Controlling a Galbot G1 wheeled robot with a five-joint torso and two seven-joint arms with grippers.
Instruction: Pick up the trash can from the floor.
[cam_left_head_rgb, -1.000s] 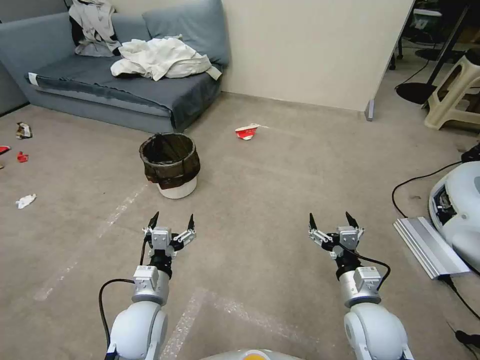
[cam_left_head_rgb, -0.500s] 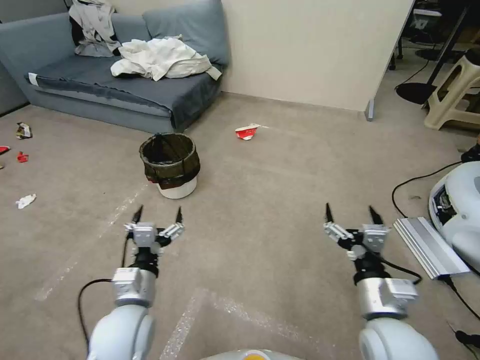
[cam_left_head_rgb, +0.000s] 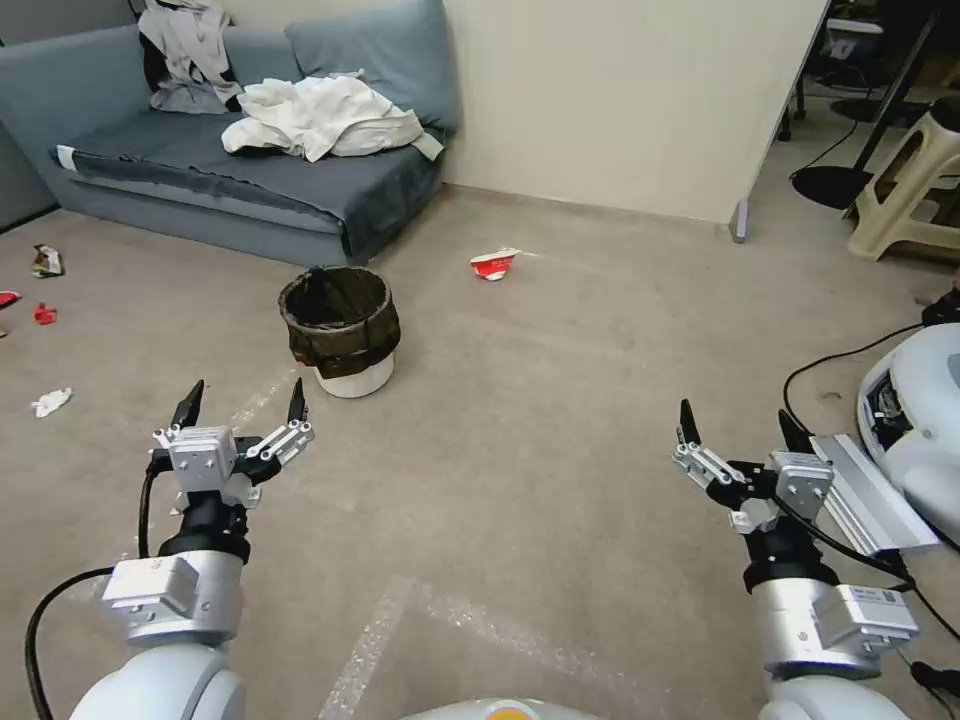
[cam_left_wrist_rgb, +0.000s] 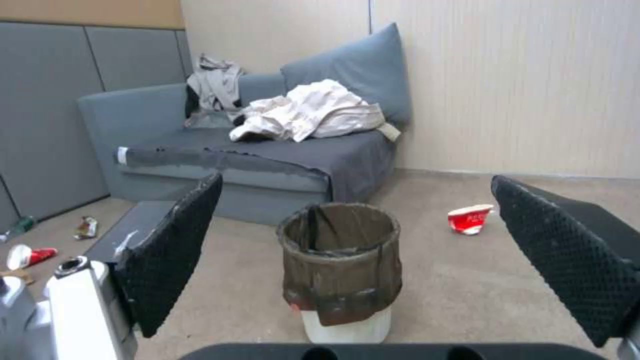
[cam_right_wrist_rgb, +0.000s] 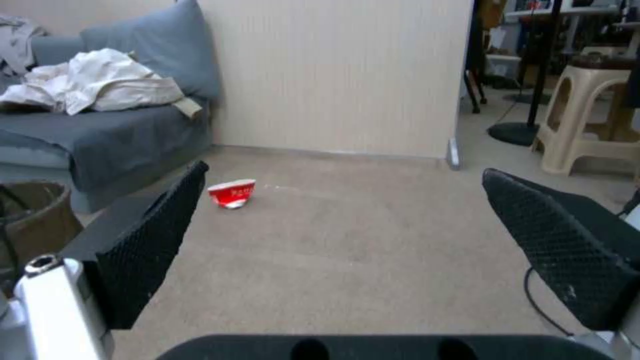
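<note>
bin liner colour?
Dark brown-black, folded over the trash can rim; the bin's base is white. Clearest in the left wrist view.

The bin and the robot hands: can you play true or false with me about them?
1. The bin stands upright on the floor. True.
2. The left gripper is holding the bin. False: it is open, apart from the bin.
3. A red cup lies on the floor. True.
4. The cup is inside the bin. False: it lies beyond it, nearer the wall.
5. The right gripper is open. True.
</note>
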